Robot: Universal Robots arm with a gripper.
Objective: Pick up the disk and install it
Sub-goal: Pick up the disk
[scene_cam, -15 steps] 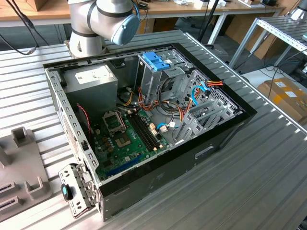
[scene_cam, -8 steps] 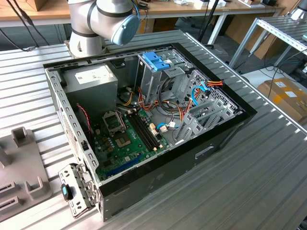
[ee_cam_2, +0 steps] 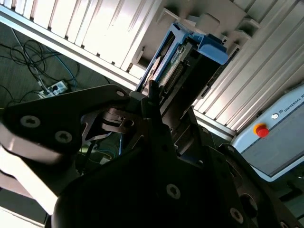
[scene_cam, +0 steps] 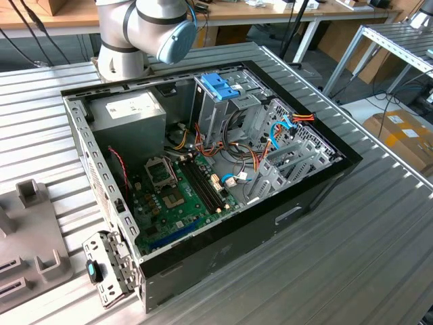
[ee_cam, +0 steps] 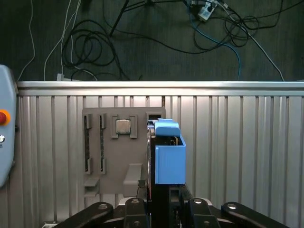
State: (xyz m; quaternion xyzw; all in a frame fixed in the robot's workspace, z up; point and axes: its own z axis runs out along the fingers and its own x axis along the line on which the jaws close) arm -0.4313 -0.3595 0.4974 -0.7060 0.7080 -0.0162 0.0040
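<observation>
The gripper [ee_cam: 164, 197] is clamped tight on the flat silver-grey metal disk with blue plastic rails [ee_cam: 169, 164], so the grasp looks made, with installation into the open black computer case [scene_cam: 270, 230] not yet done.

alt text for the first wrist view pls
A disk with blue side rails stands edge-on just ahead of the gripper, with a grey parts tray behind it on a ribbed metal table. Past the table's edge, cables lie on a dark floor.

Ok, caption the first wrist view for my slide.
Pincer grips the blue-railed disk edge-on over the grey parts fixture on the ribbed metal table.
</observation>
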